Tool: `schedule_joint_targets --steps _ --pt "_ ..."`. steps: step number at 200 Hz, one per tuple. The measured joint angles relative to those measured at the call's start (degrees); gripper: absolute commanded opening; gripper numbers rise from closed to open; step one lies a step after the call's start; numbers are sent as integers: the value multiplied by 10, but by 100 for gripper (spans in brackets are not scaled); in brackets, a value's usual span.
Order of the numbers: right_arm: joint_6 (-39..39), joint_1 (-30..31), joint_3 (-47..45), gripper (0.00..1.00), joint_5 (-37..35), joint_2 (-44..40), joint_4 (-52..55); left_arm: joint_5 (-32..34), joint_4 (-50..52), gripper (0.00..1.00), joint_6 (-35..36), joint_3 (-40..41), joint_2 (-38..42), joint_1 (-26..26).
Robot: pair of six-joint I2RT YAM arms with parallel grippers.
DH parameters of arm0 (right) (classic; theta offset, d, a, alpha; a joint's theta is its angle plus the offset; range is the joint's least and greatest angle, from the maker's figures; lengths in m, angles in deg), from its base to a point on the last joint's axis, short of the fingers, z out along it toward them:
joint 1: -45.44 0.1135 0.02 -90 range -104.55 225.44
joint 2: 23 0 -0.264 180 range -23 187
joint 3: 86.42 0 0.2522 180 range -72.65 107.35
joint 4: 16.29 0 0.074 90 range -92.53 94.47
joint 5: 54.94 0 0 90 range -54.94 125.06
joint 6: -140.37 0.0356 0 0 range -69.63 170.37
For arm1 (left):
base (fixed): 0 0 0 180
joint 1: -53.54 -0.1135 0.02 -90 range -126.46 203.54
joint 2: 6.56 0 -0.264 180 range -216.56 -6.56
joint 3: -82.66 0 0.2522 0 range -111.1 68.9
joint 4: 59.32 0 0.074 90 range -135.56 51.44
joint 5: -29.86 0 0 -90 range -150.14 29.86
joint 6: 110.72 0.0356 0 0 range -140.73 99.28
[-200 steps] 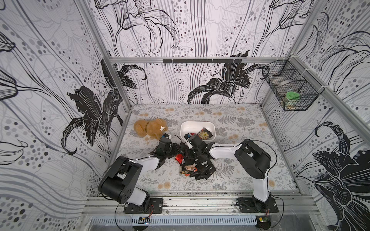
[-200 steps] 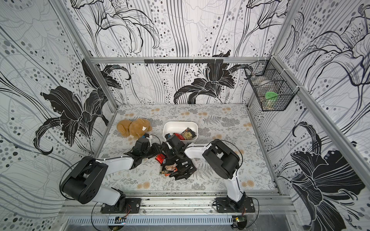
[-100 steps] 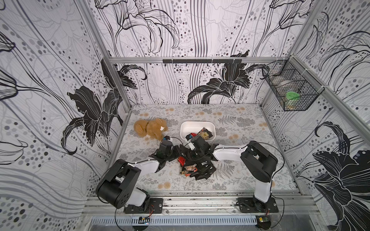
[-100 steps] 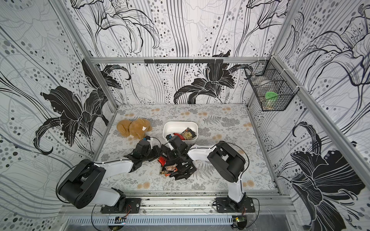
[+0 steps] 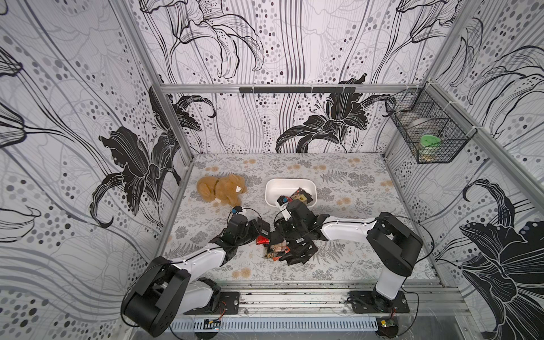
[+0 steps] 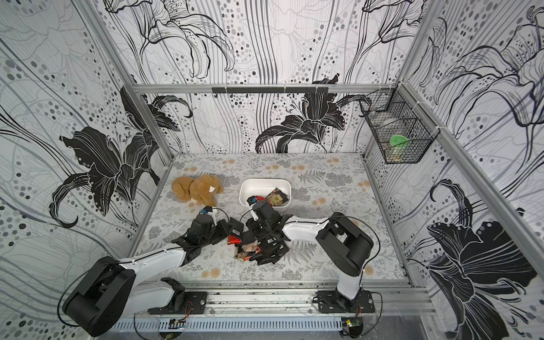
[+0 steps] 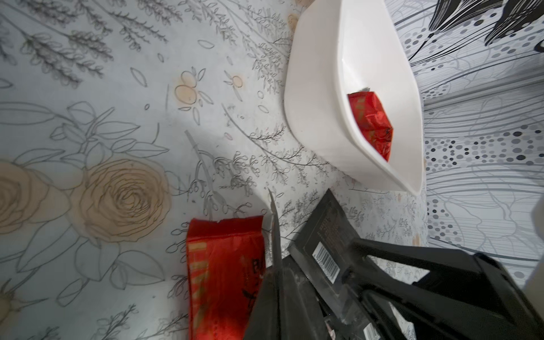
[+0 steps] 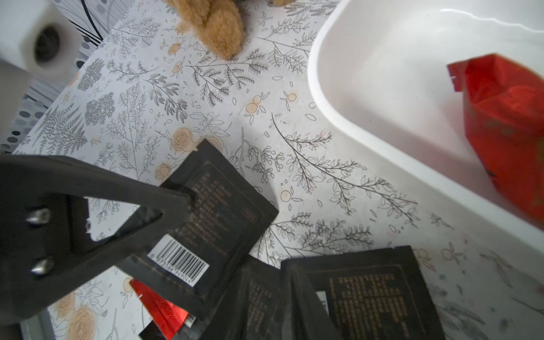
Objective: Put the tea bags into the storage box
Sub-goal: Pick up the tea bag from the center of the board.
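From where I'm sitting, the floral table (image 5: 353, 212) has the brown plush toy (image 5: 223, 190) out at 10 o'clock and the white storage box (image 5: 282, 188) at 12 o'clock. A few tea bags (image 5: 300, 196) are already in the box, including a red tea bag (image 7: 371, 123). The loose pile (image 5: 291, 250) lies at the box's 6 o'clock. My left gripper (image 5: 259, 228) is at the pile's 10 o'clock edge, clamped tight on a black tea bag (image 8: 223, 212) with a barcode label. The right gripper (image 5: 281, 228) is just beside it at 3 o'clock. I honestly can't tell how wide that one's jaws are, or whether it's got anything.
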Motion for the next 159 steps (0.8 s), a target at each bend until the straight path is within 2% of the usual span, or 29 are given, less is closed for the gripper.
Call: schedule_joint_targets --steps 46,80,107,121,132,142,159 --pt "2 0 -19 26 -33 -12 -17 14 26 0 -12 8 59 0" --pt "2 0 -109 28 -117 -118 -48 35 97 0 -5 -23 125 0" --pt "10 -6 -146 28 -177 -184 -78 55 162 0 7 -73 163 1" --pt "21 -19 -167 30 -196 -211 -95 65 185 0 10 -106 165 3" --pt "28 -34 -188 35 -205 -232 -105 71 198 0 12 -133 159 7" --pt "41 -56 -208 41 -210 -255 -110 78 209 0 14 -166 143 13" --pt "56 -107 -237 44 -202 -290 -115 89 214 0 17 -226 99 28"
